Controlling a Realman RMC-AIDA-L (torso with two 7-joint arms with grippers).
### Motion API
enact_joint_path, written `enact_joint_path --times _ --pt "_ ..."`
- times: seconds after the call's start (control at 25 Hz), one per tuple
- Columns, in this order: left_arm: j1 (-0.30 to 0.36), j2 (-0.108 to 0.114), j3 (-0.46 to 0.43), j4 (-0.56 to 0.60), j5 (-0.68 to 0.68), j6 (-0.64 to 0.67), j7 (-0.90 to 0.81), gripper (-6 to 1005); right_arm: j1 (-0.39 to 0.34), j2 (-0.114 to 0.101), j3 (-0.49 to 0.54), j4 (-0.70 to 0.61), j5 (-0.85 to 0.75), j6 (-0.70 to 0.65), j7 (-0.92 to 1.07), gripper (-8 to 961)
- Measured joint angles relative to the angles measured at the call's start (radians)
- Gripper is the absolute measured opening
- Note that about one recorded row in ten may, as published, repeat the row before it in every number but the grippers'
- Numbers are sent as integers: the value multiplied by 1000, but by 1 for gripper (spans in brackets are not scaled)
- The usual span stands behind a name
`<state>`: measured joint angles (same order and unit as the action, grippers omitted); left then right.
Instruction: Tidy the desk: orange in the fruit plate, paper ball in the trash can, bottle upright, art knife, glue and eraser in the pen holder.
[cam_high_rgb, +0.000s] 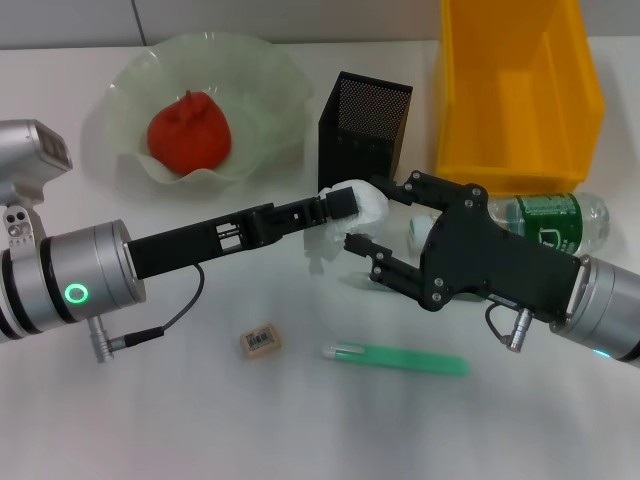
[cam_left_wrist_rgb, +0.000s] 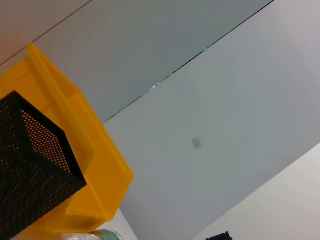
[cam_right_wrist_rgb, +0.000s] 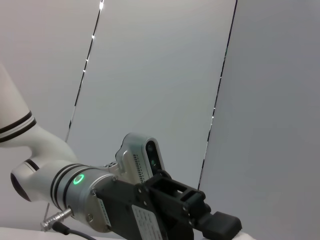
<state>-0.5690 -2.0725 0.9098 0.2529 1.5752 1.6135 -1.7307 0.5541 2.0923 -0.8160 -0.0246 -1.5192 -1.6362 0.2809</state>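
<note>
Our left gripper (cam_high_rgb: 350, 203) pinches the paper ball (cam_high_rgb: 362, 208) before the pen holder (cam_high_rgb: 363, 127) — right gripper (cam_high_rgb: 367, 218) holding it too, we judge.

Head: looks down over the desk (cam_high_rgb: 150, 420).
Wrists: low, tilted up; both catch walls.
Shared: trash can (cam_high_rgb: 520, 90) (cam_left_wrist_rgb: 65, 120), head and left wrist.

matt white desk (cam_high_rgb: 150, 420), translucent glossy glass fruit plate (cam_high_rgb: 262, 75), perforated black metal-mesh pen holder (cam_high_rgb: 365, 125), smooth glossy yellow plastic trash can (cam_high_rgb: 470, 110), clear plastic bottle (cam_high_rgb: 560, 220), crumpled white paper ball (cam_high_rgb: 370, 205), lumpy matt orange (cam_high_rgb: 190, 130)
</note>
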Motion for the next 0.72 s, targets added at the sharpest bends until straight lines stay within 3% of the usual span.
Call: enact_joint_path --times 0.32,0.52,0.72 --pt "1 1 -4 3 0 -13 15 481 -2 0 4 0 3 0 10 525" --pt "3 3 -8 6 0 -11 50 695 -7 0 6 0 4 0 10 511" --pt "14 3 -4 6 -2 4 160 791 -13 0 19 15 8 0 11 512"
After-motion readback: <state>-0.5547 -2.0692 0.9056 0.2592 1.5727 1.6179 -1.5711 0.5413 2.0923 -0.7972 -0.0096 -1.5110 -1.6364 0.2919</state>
